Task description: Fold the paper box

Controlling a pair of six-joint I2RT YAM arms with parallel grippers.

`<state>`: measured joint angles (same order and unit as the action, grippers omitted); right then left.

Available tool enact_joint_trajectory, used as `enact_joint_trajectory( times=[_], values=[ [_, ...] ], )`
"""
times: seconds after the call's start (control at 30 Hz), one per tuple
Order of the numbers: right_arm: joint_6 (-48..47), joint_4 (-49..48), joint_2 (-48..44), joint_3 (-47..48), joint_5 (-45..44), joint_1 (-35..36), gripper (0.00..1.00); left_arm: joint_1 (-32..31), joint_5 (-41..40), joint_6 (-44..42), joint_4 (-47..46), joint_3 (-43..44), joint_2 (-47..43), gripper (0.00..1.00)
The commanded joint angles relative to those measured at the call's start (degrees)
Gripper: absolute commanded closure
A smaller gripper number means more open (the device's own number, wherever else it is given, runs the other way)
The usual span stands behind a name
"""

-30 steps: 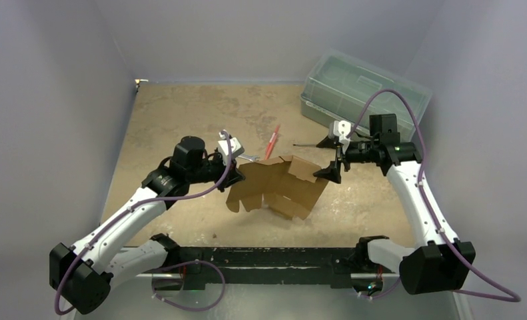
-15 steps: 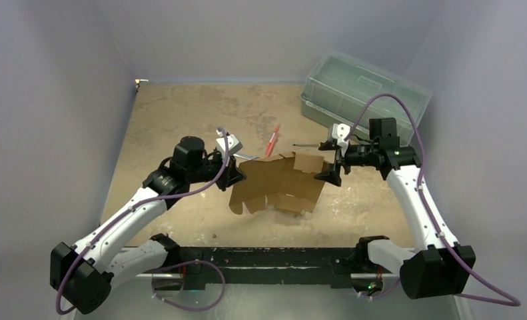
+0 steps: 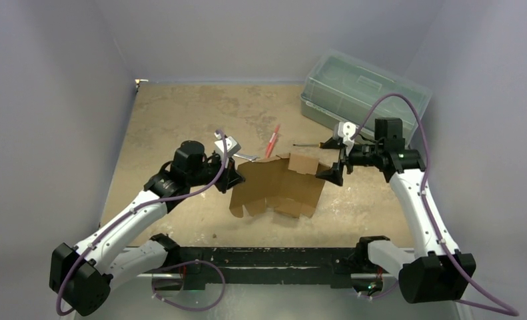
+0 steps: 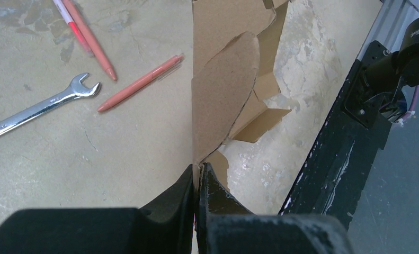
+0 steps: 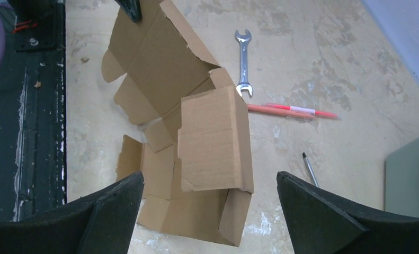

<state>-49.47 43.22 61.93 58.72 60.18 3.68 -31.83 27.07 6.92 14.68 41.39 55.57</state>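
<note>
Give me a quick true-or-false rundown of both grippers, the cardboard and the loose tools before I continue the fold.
1. The left gripper is shut on an edge of the brown cardboard die-cut sheet. True.
2. The right gripper is clamped on that sheet. False: its jaws stand wide open above the cardboard, gripping nothing.
3. The silver open-end wrench lies on top of the cardboard. False: it lies on the bare table beside it, near the orange pen.
4. The translucent green plastic bin at the far right has its lid on. True.
5. The cardboard is folded into a closed box. False: several flaps are spread open.
</note>
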Motion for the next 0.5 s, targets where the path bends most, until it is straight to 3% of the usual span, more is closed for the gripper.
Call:
enact_joint_trajectory(
  times=[0.0,0.27,0.47],
  values=[
    [0.7,-0.29,-1.96,1.16,3.96,-1.48,0.01,0.46,0.1,1.45,-2.76,-0.47,-1.01,1.0],
    [-5.27,4.06,-2.56,0.35,8.29,-3.47,0.01,0.46,0.09,1.62,-2.39,-0.46,-0.97,1.0],
    [-12.58,12.19,0.19,2.76,12.6,-8.85,0.01,0.46,-1.38,1.27,-1.57,-0.48,-1.75,1.0]
  ],
)
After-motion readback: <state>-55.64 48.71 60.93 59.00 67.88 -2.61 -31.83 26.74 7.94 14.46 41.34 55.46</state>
